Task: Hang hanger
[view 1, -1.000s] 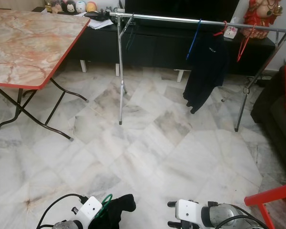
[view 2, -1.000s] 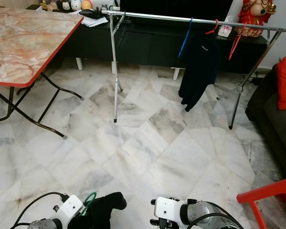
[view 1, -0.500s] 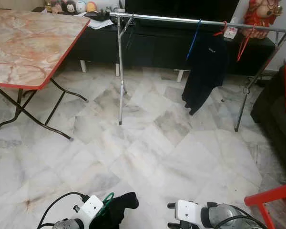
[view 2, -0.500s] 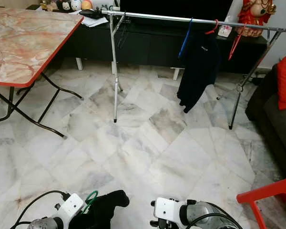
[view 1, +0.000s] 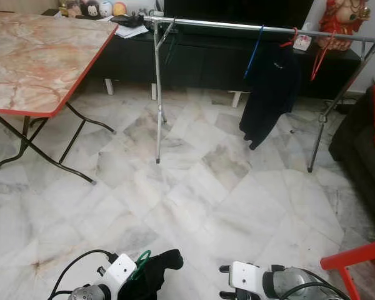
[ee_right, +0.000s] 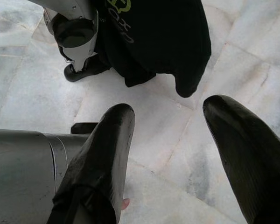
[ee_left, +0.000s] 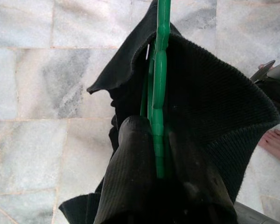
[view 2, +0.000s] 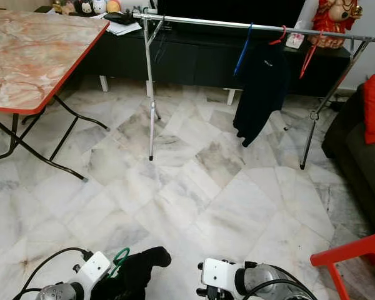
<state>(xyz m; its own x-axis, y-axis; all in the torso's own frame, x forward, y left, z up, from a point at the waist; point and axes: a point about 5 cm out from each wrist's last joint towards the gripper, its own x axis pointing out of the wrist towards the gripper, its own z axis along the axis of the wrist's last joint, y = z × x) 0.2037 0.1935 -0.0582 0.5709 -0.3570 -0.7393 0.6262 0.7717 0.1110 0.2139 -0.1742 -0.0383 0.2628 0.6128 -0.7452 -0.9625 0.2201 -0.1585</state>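
The left hand (ee_left: 154, 154), pinching the green hanger (ee_left: 159, 70), sits well short of the rail (view 1: 250, 26) ahead; the right hand (ee_right: 168, 154) is spread.

green hanger (ee_left: 159, 88) glossy plastic; black garment (ee_left: 210, 107) ribbed knit cloth; floor (view 1: 194, 200) polished marble; rail (view 1: 250, 27) shiny metal.

- black garment (ee_right: 154, 42) near the right wrist cam has green print on it, letters upside down, can't really read them
- hanging dark top (view 1: 272, 94) has a tiny white mark, too small to read
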